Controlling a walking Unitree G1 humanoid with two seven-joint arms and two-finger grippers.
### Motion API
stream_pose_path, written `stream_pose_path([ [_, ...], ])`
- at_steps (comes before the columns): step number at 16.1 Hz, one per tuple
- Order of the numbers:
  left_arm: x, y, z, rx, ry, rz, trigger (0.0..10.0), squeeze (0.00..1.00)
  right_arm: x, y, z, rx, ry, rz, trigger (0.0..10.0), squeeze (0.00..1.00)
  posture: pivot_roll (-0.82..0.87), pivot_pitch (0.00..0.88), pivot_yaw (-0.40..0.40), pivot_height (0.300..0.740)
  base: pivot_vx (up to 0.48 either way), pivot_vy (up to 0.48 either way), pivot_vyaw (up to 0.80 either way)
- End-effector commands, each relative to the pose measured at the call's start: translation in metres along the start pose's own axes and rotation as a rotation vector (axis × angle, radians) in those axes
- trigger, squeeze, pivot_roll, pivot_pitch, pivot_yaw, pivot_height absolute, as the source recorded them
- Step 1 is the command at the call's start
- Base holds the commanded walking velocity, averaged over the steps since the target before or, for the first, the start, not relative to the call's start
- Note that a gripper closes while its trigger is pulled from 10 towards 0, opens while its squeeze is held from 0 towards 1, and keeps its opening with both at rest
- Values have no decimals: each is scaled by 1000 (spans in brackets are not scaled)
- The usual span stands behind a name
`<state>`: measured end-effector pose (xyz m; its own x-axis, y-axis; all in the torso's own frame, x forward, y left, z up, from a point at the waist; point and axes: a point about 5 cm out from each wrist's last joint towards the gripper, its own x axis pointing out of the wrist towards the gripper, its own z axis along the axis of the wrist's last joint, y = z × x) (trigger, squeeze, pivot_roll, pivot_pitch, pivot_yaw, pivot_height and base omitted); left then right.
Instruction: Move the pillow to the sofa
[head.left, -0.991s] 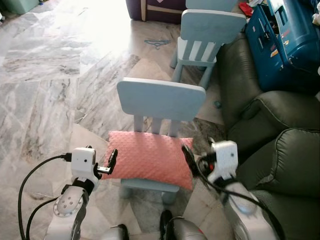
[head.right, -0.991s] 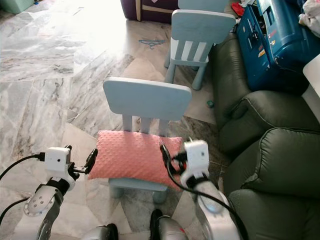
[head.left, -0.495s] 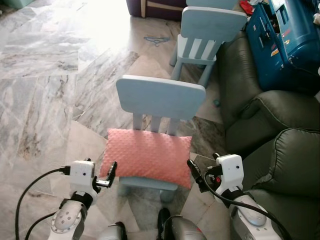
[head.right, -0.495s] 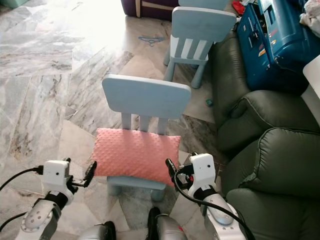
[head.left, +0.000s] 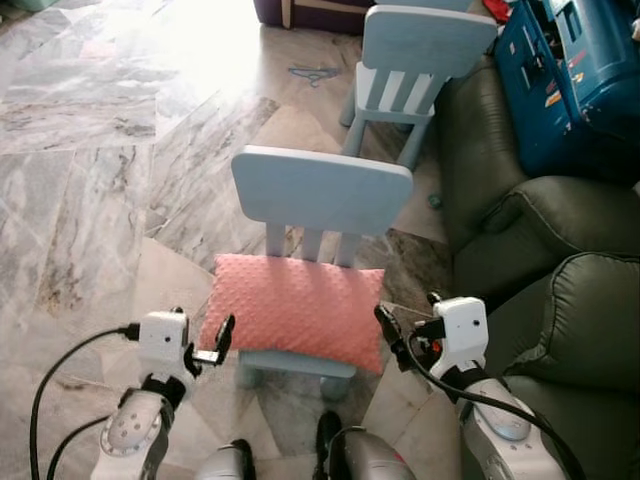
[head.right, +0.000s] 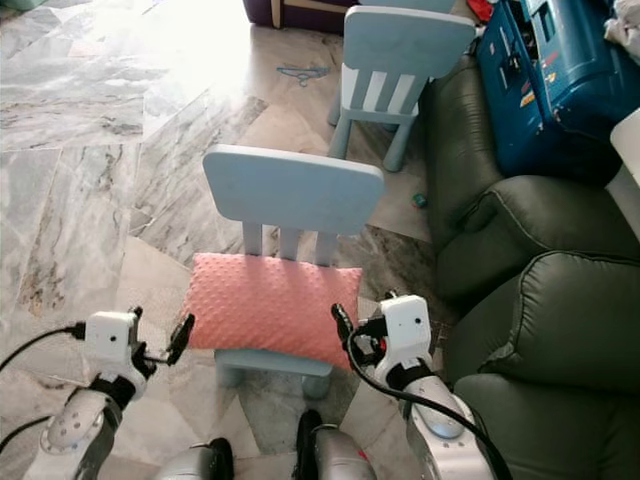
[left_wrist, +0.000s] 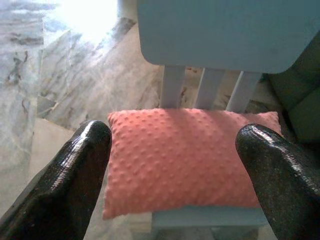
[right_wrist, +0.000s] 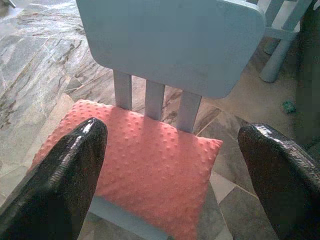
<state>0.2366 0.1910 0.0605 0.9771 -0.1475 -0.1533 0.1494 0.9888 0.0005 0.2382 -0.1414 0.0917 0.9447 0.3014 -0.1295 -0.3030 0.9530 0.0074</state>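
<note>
pink pillow (head.left: 295, 308) flat on small blue chair (head.left: 320, 190). left gripper (head.left: 222, 338) and right gripper (head.left: 388, 330) flank it, fingers spread wide, holding nothing. sofa (head.left: 560, 300) at right.

Readable text: none is showing clearly in any view.
Blue case (head.left: 565, 85): at 1 o'clock, it is carrying small stickers and labels, but their print is appearing too small and blurred to read.
Pink pillow (head.left: 295, 311): it is bearing only a dotted texture, with no lettering.
Near blue chair (head.left: 322, 192): its backrest is showing plain, with no brand mark.
</note>
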Motion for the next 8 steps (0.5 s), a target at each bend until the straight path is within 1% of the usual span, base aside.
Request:
stream_pose_path([
  [1,-3,0,-7,-9,34,-7,10000,0,-2,-1,-1,-3,1,-13,10000,0,-87,288,-80,718,0,0,0],
  [3,-1,-1,-6,-12,32,-9,10000,0,-1,1,0,0,-4,-10,10000,0,-85,291,-81,688,0,0,0],
  [8,-1,-1,-6,-14,31,-2,10000,0,0,3,1,3,-6,-4,10000,0,-84,298,-82,644,0,0,0],
])
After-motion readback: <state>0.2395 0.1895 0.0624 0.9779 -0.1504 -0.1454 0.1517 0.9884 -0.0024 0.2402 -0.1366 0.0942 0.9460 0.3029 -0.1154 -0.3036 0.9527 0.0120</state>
